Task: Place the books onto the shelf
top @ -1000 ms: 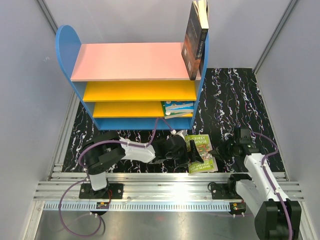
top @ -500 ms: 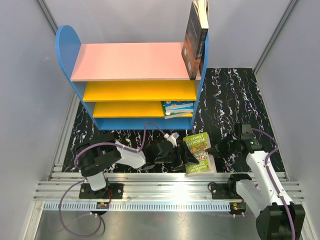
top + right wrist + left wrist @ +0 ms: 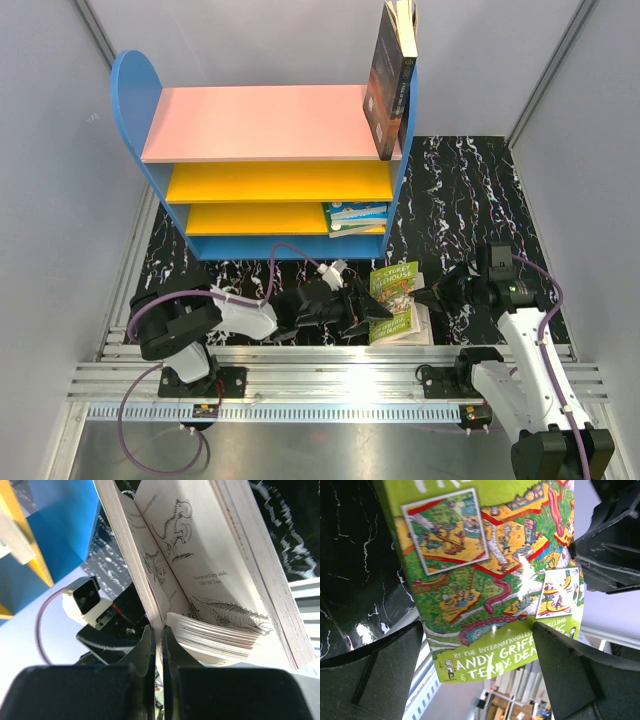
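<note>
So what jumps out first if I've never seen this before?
A bright green book is half open at the front of the black table. The right gripper pinches it and the left gripper gapes wide facing it. Behind, a dark book stands upright on the shelf, at the right end of its pink top board.

A glossy, smooth cover is seen on the lime-green book (image 3: 485, 580) ahead of the left pincer (image 3: 477, 645), with white glare smeared across its print. The fingers (image 3: 370, 665) of that pincer are made of matt black plastic. To their left, the counter (image 3: 350, 555) is finished in polished black with white veining, and light is reflected from it. Above the right pincer (image 3: 160, 630), the pages (image 3: 200, 570) are shown as matt, cream paper. To its upper left, the shelf (image 3: 65, 525) is smoothly painted blue.
</note>
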Available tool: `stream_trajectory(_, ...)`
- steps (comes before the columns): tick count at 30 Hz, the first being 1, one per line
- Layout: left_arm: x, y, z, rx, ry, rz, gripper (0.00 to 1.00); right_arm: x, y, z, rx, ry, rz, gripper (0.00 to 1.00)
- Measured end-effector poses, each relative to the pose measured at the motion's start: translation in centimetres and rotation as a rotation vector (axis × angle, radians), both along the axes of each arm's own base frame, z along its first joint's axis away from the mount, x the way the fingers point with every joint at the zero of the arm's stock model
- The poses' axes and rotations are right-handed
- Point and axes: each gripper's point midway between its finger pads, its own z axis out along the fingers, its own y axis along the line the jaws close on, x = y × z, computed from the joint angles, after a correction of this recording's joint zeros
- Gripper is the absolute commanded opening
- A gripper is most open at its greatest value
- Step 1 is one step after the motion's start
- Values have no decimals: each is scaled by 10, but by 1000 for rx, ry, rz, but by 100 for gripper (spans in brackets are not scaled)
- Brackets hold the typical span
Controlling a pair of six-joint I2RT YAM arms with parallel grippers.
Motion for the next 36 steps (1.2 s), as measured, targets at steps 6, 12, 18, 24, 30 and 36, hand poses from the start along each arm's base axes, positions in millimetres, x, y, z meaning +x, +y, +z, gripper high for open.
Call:
stream_trajectory(6, 11, 24, 6, -83, 28, 88, 95, 2, 6, 25, 55, -21, -13, 0)
stream_trajectory(12, 18, 46, -1, -116, 66, 163, 95, -1, 13, 47, 132, -55, -36, 0)
stream_trajectory(18, 27, 39, 32, -275, 72, 193, 97, -3, 20, 49, 235, -76, -77, 0)
stream_trajectory(24, 39, 29, 17, -300, 181, 245, 71, -1, 25, 44, 345, -95, -138, 0)
stream_trajectory(30, 43, 27, 14, -311, 224, 266, 33, 0, 24, 44, 358, -98, -152, 0)
stream_trajectory(36, 46, 28, 20, -318, 216, 281, 23, 2, 24, 47, 359, -118, -149, 0)
